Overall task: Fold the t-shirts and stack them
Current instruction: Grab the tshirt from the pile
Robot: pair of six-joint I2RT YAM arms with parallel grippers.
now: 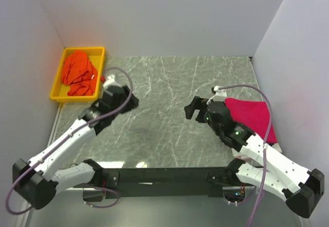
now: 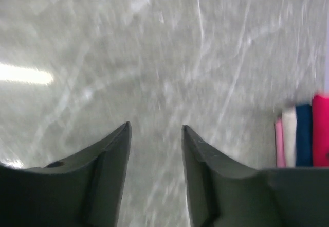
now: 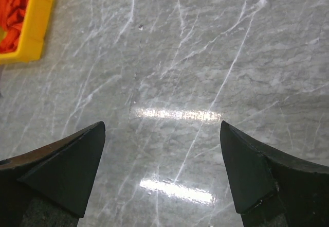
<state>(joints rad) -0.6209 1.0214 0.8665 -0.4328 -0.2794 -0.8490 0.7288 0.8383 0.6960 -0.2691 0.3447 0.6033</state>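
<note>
A crumpled bright orange t-shirt (image 1: 78, 73) lies in the yellow tray (image 1: 57, 96) at the back left; it also shows in the right wrist view (image 3: 13, 11). A folded magenta-pink t-shirt (image 1: 252, 116) tops a stack at the right, with a white edge (image 1: 275, 147) below it. In the left wrist view the stack (image 2: 303, 134) shows pink, white, navy and magenta layers. My left gripper (image 1: 132, 102) (image 2: 156, 126) is open and empty over bare table, just right of the tray. My right gripper (image 1: 190, 110) (image 3: 163, 124) is wide open and empty, left of the stack.
The grey marbled table (image 1: 164, 83) is walled in white at the back and both sides. The yellow tray's corner shows in the right wrist view (image 3: 38, 16). Purple cables loop over both arms.
</note>
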